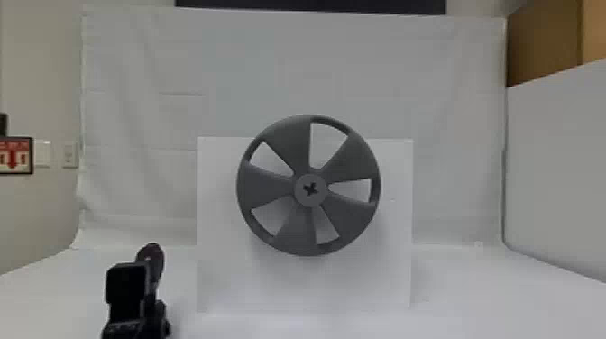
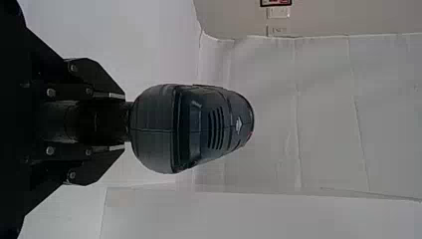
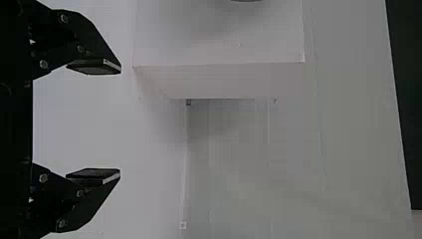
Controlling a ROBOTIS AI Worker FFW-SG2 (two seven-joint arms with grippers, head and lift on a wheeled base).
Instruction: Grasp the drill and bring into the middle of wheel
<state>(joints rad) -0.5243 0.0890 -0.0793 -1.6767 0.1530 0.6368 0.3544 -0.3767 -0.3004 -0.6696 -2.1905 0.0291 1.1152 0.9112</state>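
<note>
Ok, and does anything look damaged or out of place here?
Nothing stands out: the wheel shows no visible break in front of the white block, and the left gripper holds the drill.

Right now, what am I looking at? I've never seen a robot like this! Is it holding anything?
It's a robot with two arms. One picture comes from its head, looking forward: a gray wheel stands upright in front of a white box on a white table. The others come from cameras on its wrists, turned sideways. In the left wrist's picture, the left claw grips a dark drill. In the right wrist's picture, the right claw is open, holding nothing.
</note>
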